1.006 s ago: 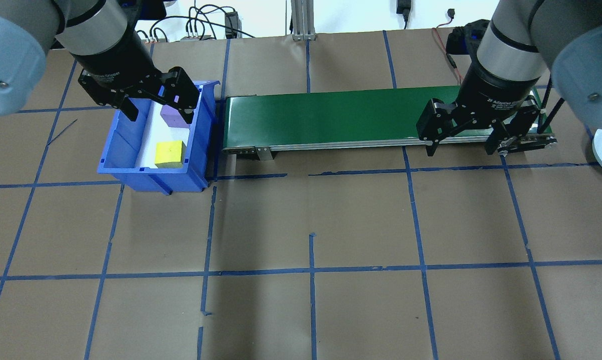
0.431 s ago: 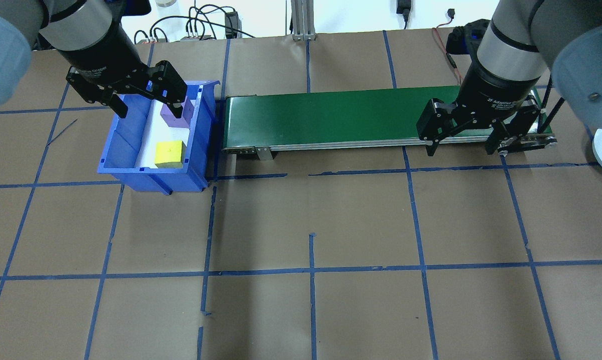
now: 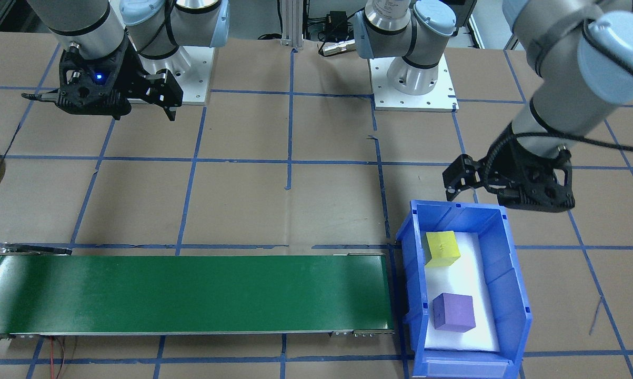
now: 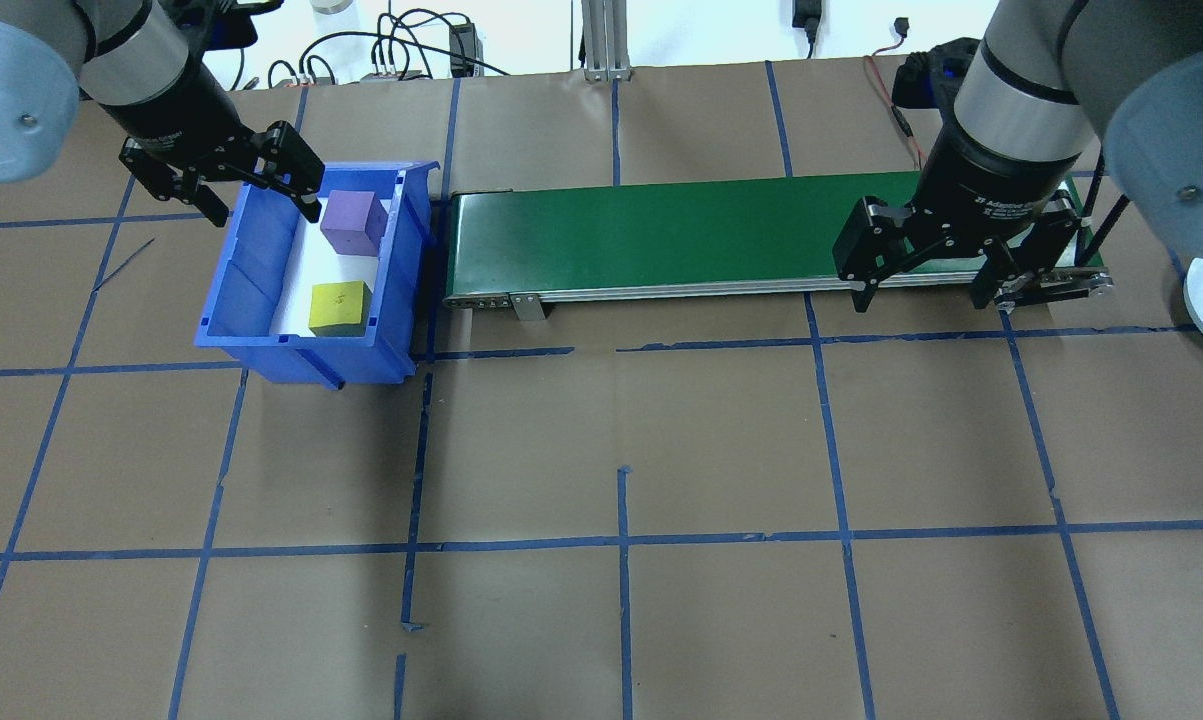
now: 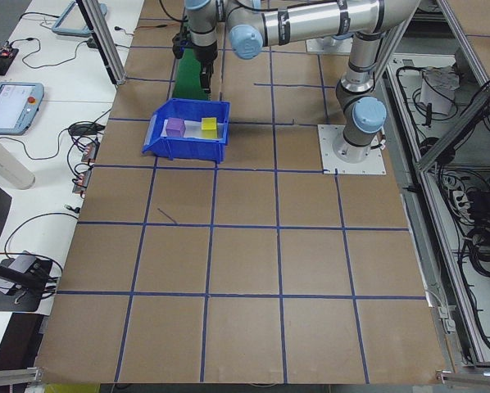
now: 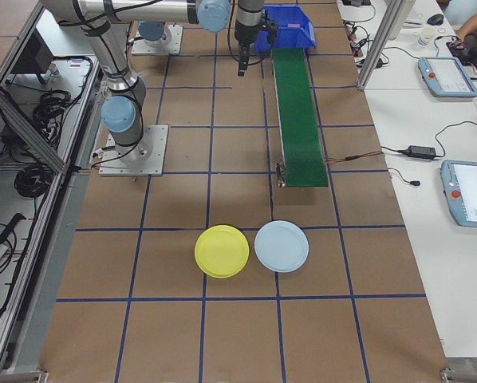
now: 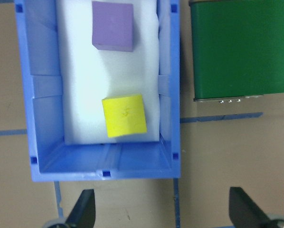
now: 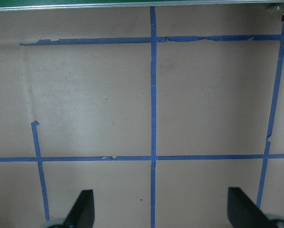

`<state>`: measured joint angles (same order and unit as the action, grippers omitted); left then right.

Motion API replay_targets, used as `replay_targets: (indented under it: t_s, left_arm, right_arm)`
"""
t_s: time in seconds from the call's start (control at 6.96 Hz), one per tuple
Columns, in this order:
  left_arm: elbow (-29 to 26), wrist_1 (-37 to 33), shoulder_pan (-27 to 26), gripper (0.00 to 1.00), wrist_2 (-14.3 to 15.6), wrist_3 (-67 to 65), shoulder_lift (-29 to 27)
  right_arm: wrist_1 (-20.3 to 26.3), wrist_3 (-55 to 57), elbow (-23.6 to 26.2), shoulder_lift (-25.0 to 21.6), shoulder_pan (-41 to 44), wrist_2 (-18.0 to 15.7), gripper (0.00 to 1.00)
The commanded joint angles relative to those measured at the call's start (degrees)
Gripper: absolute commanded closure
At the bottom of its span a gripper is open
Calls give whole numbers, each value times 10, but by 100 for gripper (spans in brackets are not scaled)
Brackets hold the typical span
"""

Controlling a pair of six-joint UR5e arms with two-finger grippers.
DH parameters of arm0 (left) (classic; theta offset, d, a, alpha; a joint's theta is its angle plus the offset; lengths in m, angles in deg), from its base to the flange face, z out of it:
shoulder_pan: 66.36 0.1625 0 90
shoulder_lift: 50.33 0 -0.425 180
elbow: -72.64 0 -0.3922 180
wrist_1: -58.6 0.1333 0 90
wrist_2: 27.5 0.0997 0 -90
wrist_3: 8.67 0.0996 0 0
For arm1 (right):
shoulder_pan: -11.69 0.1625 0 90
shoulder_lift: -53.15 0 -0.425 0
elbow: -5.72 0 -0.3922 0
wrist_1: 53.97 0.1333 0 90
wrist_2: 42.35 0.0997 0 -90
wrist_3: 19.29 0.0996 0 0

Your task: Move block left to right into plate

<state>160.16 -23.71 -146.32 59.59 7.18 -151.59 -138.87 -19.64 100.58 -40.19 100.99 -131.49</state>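
**Both arms empty, cubes resting in the blue bin**

The left gripper (image 4: 261, 195) hangs with its jaws spread wide and empty above the robot-side end of the blue plastic bin (image 4: 246, 275), holding nothing. In its wrist view the two black fingertips (image 7: 82, 209) stand far apart over the bare brown paper just outside the bin's end wall.

Inside the bin, on a white foam liner (image 7: 80, 71), lie two foam blocks, apart from each other: the purple foam cube (image 4: 353, 222) toward the far end from the robot, and the yellow foam cube (image 4: 339, 307) nearer the robot. Neither is touched by a gripper.

The green conveyor belt (image 4: 661, 235) lies just beside the bin, running toward the robot's right. At its far end the right gripper (image 4: 926, 285) hovers, jaws likewise wide open and empty, over the paper-covered surface (image 4: 621, 450) marked with blue tape lines.

The bright yellow round plastic plate (image 6: 222, 250) sits on the surface beyond the belt's right end, well apart from the bin, just beside a pale blue round plate (image 6: 281, 246).
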Motion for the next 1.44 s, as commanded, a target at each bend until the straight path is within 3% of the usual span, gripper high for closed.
replay_targets:
  t_s: [0.0,0.72,0.86,1.29]
  left_arm:
    - [1,64,19,0,1,223,-47]
    - [-16,205,18,4,-13,780,-153]
    - [-18,209,18,5,-33,831,-169]
    - [-65,193,3,5,-35,869,-216]
  right_arm:
    - [0,0,1,0,0,0,0]
    - [-1,1,6,0,0,0,0]
    - [-1,2,6,-1,0,0,0]
    - [0,1,7,0,0,0,0]
